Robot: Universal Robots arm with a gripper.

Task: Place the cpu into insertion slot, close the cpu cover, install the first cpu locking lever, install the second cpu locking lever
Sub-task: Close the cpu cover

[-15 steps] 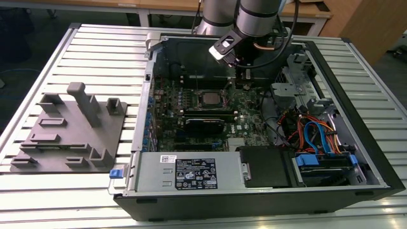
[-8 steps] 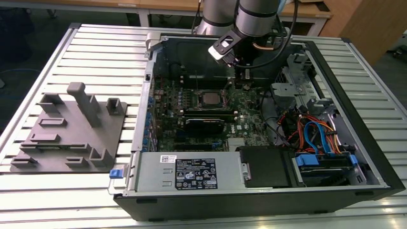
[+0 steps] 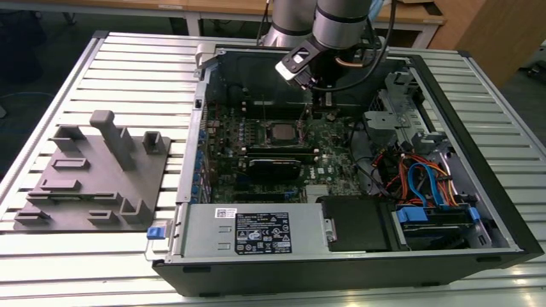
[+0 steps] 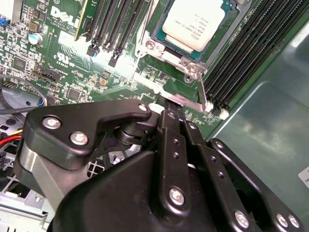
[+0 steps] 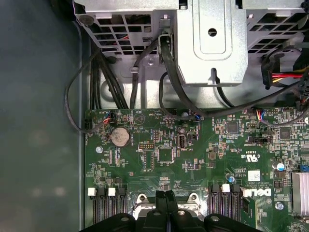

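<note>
The cpu, a silver-topped square chip, lies in the insertion slot on the green motherboard. The silvery cpu cover lies flat around the chip as a frame. A thin metal locking lever runs along one side of the socket, and its bent end lies by my fingertips. My gripper is shut, with its black fingers pressed together and the tips touching or just beside that lever end. In the exterior view the gripper hangs low inside the case, just beyond the cpu. The first wrist view shows the gripper at the socket's edge.
Long black memory slots flank the socket. A metal drive cage and black cables sit at the board's edge. The case wall stands on the exterior view's left, with a grey fixture plate on the table outside.
</note>
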